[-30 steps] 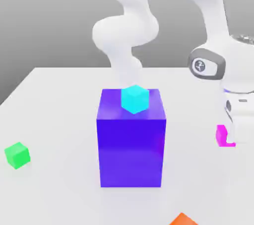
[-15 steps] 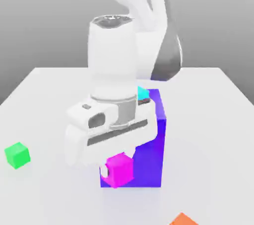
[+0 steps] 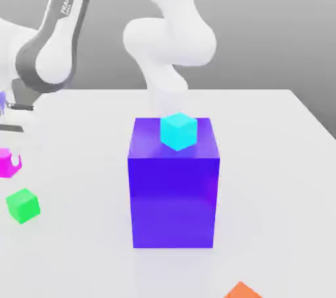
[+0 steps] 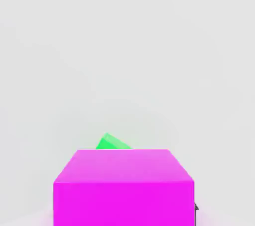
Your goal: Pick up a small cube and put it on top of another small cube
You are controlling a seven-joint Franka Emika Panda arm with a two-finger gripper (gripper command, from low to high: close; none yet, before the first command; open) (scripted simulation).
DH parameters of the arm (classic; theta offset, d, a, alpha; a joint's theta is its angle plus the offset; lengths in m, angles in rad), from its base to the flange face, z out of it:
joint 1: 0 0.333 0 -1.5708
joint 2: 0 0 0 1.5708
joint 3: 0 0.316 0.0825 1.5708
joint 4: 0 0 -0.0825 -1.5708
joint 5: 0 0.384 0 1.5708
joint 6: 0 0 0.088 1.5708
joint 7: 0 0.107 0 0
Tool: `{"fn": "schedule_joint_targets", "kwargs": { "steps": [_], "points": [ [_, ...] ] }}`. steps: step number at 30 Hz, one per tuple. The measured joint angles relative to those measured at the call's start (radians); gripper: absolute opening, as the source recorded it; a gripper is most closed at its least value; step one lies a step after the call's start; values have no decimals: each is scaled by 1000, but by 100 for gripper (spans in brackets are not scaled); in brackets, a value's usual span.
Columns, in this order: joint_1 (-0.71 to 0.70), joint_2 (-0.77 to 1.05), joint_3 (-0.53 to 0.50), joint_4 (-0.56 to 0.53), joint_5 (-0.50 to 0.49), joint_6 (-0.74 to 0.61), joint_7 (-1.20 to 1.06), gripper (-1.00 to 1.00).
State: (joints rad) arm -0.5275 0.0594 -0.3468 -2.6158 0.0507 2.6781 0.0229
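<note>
— Where is the pink cube (image 3: 8, 162)?

— Off the table, at the exterior view's left edge, above the green cube (image 3: 23, 205). The gripper (image 3: 6, 159) is clenched on it.

— And the surface?

— A plain white table (image 3: 275, 178), grey backdrop behind.

— Any writing?

— "FRANKA" along the arm (image 3: 56, 34).

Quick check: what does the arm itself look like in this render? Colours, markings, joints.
The arm is glossy white with rounded, tube-like links and bulbous elbows. One link at the exterior view's left carries a dark grey band around its joint and white "FRANKA" lettering along its dark grey strip. No cables show. The gripper sits at the frame's left edge, its details cropped.
</note>
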Motion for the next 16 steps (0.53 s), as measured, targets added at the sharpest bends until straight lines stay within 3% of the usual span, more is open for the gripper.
{"fn": "schedule_joint_targets", "kwargs": {
  "steps": [5, 6, 12, 16],
  "points": [
    [-23, 122, 47, 4, 106, 105, -75, -100],
    [-34, 148, 62, 5, 128, 127, -92, 100],
    [-40, 161, 70, 5, 140, 139, -100, 100],
    [-23, 92, 41, 3, 76, 81, -54, 100]
  ]
}}
